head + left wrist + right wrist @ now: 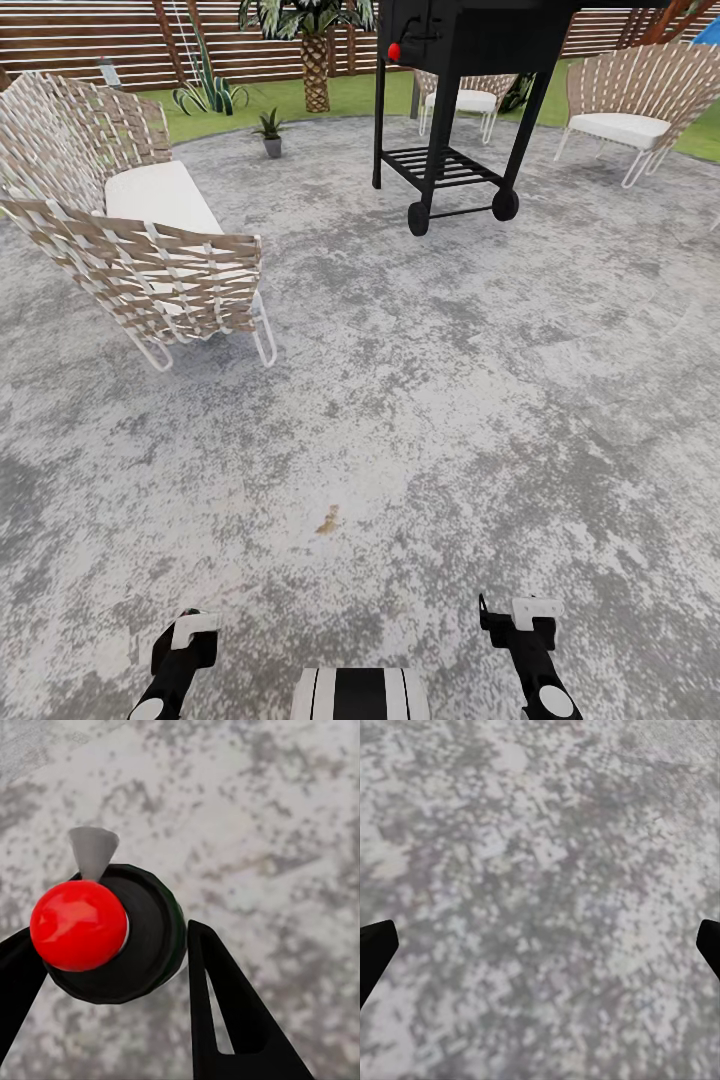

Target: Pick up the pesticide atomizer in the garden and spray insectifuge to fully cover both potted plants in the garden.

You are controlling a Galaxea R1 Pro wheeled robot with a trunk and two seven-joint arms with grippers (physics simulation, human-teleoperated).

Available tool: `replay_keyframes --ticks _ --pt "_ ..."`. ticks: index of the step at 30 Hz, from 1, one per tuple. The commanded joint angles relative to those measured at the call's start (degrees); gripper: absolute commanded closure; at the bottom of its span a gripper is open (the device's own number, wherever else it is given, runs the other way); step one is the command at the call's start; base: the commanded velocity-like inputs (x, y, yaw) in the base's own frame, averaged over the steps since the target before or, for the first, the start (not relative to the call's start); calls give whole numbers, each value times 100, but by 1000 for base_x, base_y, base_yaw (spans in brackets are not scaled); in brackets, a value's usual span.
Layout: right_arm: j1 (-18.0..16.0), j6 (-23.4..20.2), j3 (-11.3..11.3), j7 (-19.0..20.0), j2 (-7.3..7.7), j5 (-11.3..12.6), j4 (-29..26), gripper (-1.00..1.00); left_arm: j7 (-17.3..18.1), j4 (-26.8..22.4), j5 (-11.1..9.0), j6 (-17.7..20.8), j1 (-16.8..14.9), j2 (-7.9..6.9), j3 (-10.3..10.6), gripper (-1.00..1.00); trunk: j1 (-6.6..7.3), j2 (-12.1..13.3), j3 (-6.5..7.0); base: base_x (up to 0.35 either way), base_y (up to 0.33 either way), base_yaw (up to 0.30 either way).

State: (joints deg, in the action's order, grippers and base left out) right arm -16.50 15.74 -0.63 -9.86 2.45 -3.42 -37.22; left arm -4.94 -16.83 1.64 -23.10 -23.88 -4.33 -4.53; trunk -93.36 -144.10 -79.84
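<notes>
In the left wrist view the pesticide atomizer [142, 937], a dark round bottle with a red top and a pale grey nozzle, sits between the black fingers of my left gripper [105, 949], which is shut on it above the grey paving. Low in the head view my left gripper [187, 640] and my right gripper [515, 615] hang over the patio. My right gripper [540, 945] is open, its fingertips wide apart with bare paving between them. One potted plant [271, 130] in a little grey pot stands far ahead at the patio's edge.
A woven loveseat [150, 240] with a white cushion stands at the left. A black wheeled grill [455, 110] is ahead, with woven chairs [625, 110] behind and to its right. Lawn, a palm trunk [316, 70] and a slatted fence [90, 40] close the back.
</notes>
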Motion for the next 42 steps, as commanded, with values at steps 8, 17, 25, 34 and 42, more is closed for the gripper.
replay_keyframes --ticks 8,17,25,34,42 --pt "-2 8 -7 -33 2 -36 4 -100 -7 4 21 -19 -3 2 -21 100 1 -1 -3 0 0 0" --pt "-2 8 -7 -33 2 -36 8 -100 -7 4 18 -17 -3 2 -21 100 14 6 108 0 0 0" --pt "-2 8 -7 -33 1 -36 14 -100 -7 4 12 -17 -3 2 -21 100 35 16 285 0 0 0" --pt "-2 8 -7 -37 8 -37 22 -100 -7 12 16 -15 -3 2 -21 100 58 28 484 0 0 0" --pt "6 1170 21 -59 65 -37 1410 -100 -19 62 -19 -117 413 -30 -81 100 78 39 675 0 0 0"
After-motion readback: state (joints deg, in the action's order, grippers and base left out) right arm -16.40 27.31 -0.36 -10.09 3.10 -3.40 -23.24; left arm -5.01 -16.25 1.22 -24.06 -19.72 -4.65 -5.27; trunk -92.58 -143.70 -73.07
